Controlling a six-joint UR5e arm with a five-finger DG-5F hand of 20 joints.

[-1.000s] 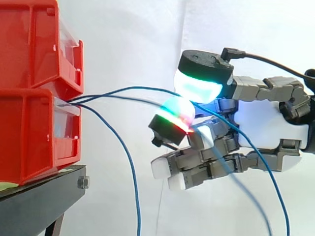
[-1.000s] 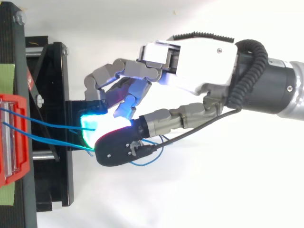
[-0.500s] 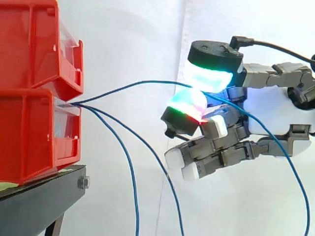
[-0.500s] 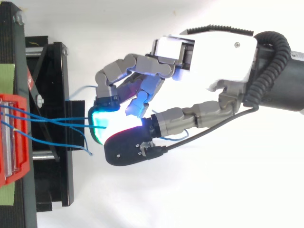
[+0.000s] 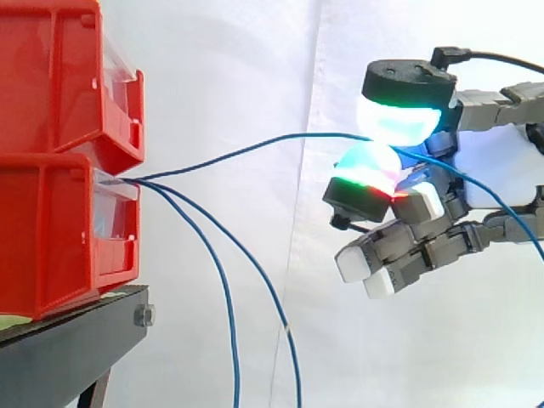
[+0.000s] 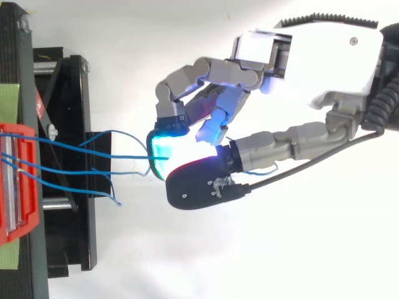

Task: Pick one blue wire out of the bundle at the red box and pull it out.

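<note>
Several thin blue wires come out of the lower red bin [image 5: 59, 229] at its clear front. One blue wire [image 5: 255, 146] runs from the bin up and to the right, nearly taut, into my hand [image 5: 501, 170]. The hand is shut on it, with the wire pinched between a green-glowing fingertip [image 5: 399, 123] above and a red-green one [image 5: 365, 170] below. The other fingers curl underneath, holding nothing. Two more blue wires [image 5: 225, 289] hang loose from the bin. In the top view the hand [image 6: 318, 56] is right of the red bin [image 6: 31, 218], and the held wire [image 6: 131, 157] reaches its cyan pad.
A second red bin [image 5: 59, 76] is stacked on the lower one, both on a black stand [image 5: 68, 348] at the left. The stand's black frame [image 6: 62, 93] lies under the wires. A white curtain hangs behind, with open space right of the bins.
My hand has moved right and slightly up, away from the bins, keeping its pinch on the wire. The held wire has drawn out longer. Another wire slid off the hand and now hangs down.
</note>
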